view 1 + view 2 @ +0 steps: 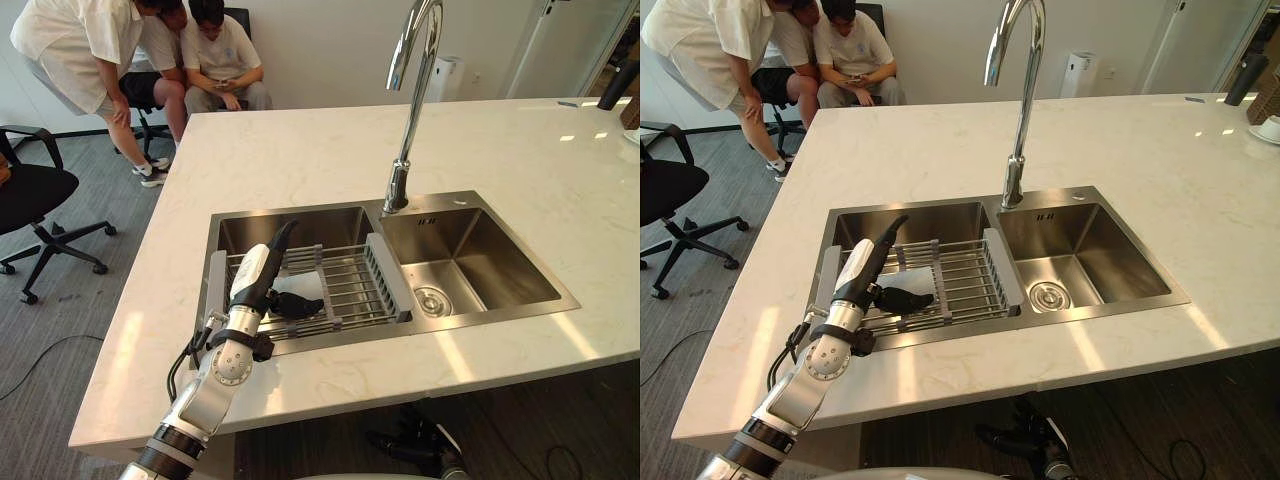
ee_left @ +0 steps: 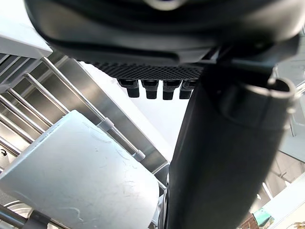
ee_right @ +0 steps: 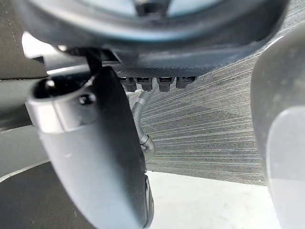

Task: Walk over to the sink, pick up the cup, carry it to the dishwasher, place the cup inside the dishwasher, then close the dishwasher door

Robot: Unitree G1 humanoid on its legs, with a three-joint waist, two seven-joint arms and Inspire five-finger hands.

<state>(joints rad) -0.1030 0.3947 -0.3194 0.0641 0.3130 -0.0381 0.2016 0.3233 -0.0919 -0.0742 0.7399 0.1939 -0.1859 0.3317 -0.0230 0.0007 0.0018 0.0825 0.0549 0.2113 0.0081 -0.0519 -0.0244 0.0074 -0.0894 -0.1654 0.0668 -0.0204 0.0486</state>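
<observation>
Double sink (image 1: 470, 265): brushed stainless steel, satin sheen.
Faucet (image 1: 410, 110): polished chrome, mirror-bright.
Surface (image 1: 300, 150): pale marble-look stone, smooth, glossy, faintly veined.
Drying rack (image 1: 350, 285): bare metal rods, matt grey plastic end bars.
Floor (image 1: 90, 330): grey ribbed carpet, matt.
Left robot hand (image 1: 255, 285): matt black plastic with a smooth white cover.

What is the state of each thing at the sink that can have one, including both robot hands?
Pale grey cup: resting on the rack, not gripped.
Grey wire drying rack: laid across the left basin.
Curved chrome tap: no water running.
Steel double sink: right basin empty.
Left robot hand: open, over the cup.
Right robot hand: open, holding nothing.
</observation>
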